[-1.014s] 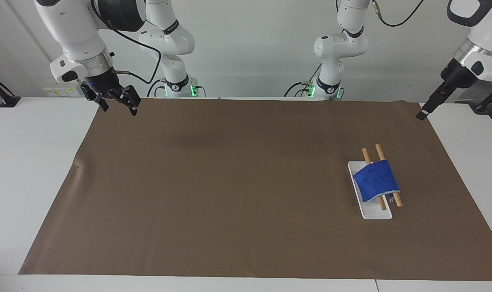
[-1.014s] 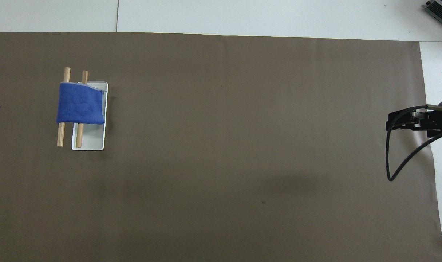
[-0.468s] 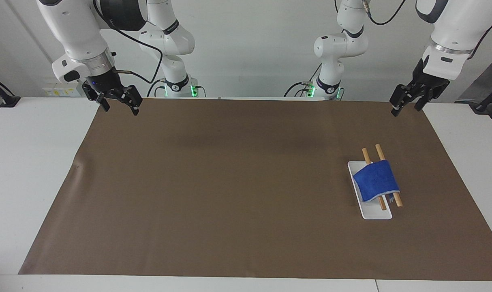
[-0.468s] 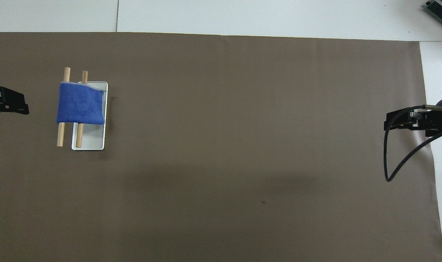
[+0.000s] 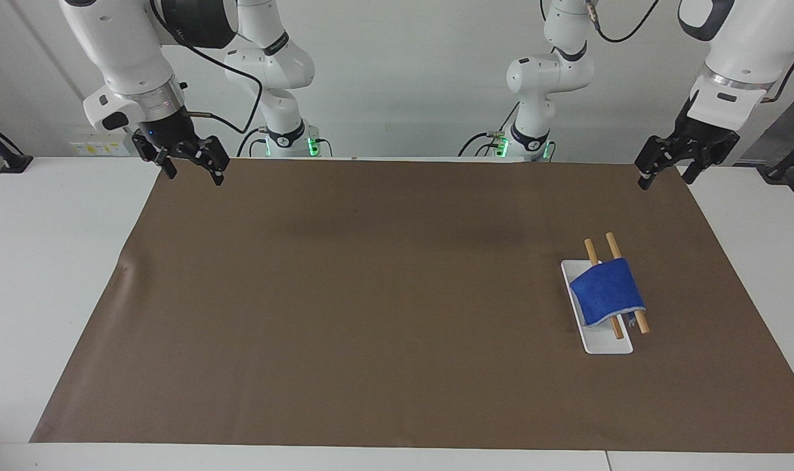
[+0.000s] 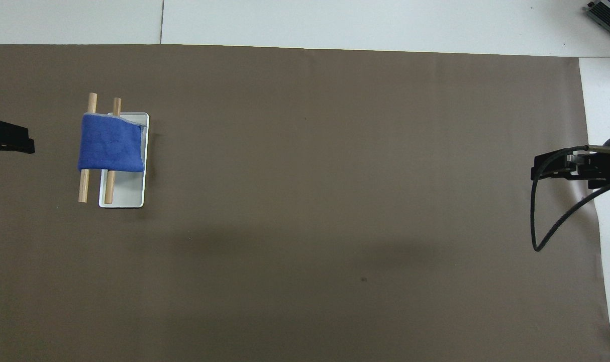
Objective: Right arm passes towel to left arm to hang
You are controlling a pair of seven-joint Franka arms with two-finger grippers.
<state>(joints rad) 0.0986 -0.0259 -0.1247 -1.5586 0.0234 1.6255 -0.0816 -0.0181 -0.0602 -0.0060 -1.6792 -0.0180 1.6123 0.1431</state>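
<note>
While both arms hang in the air near the robots' edge, the facing view shows a wide brown mat that covers most of a white table. A plain pale wall stands at the back, and two white arm bases with green lights are at its foot. The right gripper hangs over the mat's corner at the right arm's end, its fingers spread apart and holding nothing. The left gripper hangs over the mat's corner at the left arm's end, also spread and empty. The towel lies draped over two wooden rods, which rest above a small white tray toward the left arm's end of the table.

From the overhead view, the mat is smooth, with white table showing at its farther edge. The towel covers the middle of the rods, partly over the tray. The left gripper shows at the picture's edge, apart from the towel; I cannot tell its opening here. The right gripper with a black cable is over the mat's other end.
</note>
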